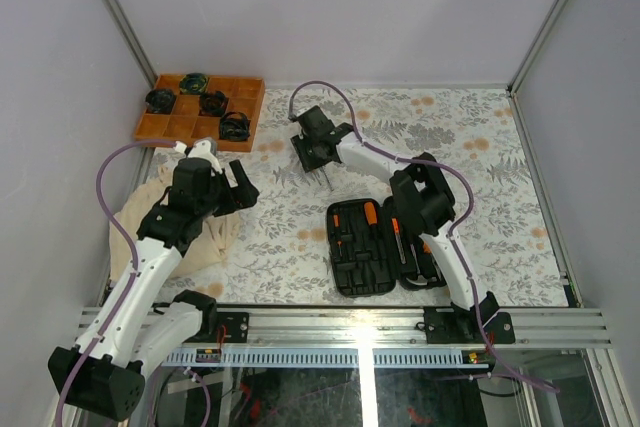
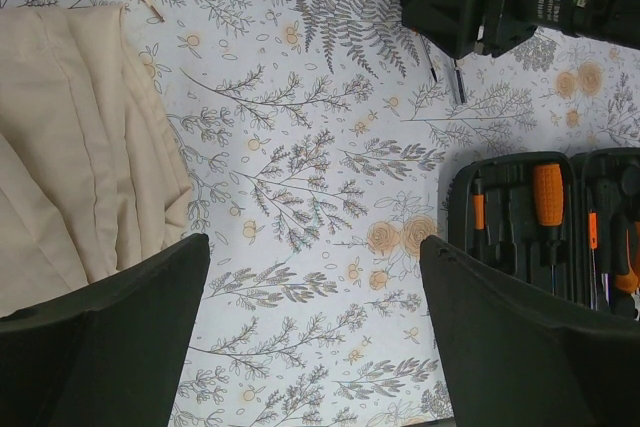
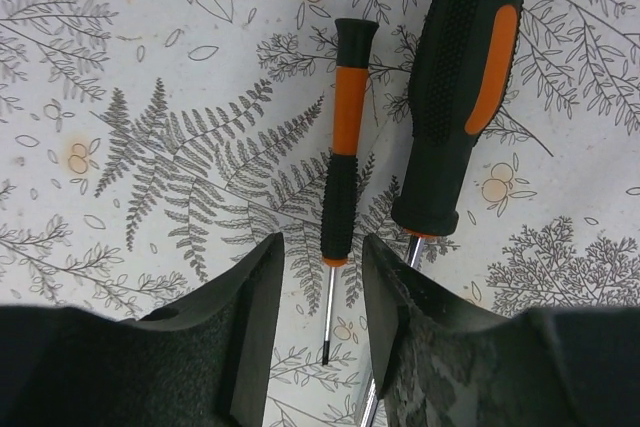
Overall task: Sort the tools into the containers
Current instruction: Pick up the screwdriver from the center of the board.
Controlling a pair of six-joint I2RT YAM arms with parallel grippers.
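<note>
The fat screwdriver crowds the thin screwdriver at three o'clock; at nine o'clock lies open table.

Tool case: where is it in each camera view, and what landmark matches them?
Top external: the tool case lies open near the front edge, right of centre.
Left wrist: the tool case is at the right edge, below the middle.
Right wrist: not in view.
Landmark: the floral tablecloth, in all three.

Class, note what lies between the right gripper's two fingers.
The slim screwdriver: its handle end and shaft lie between the right gripper's fingers, shown in the right wrist view.
</note>
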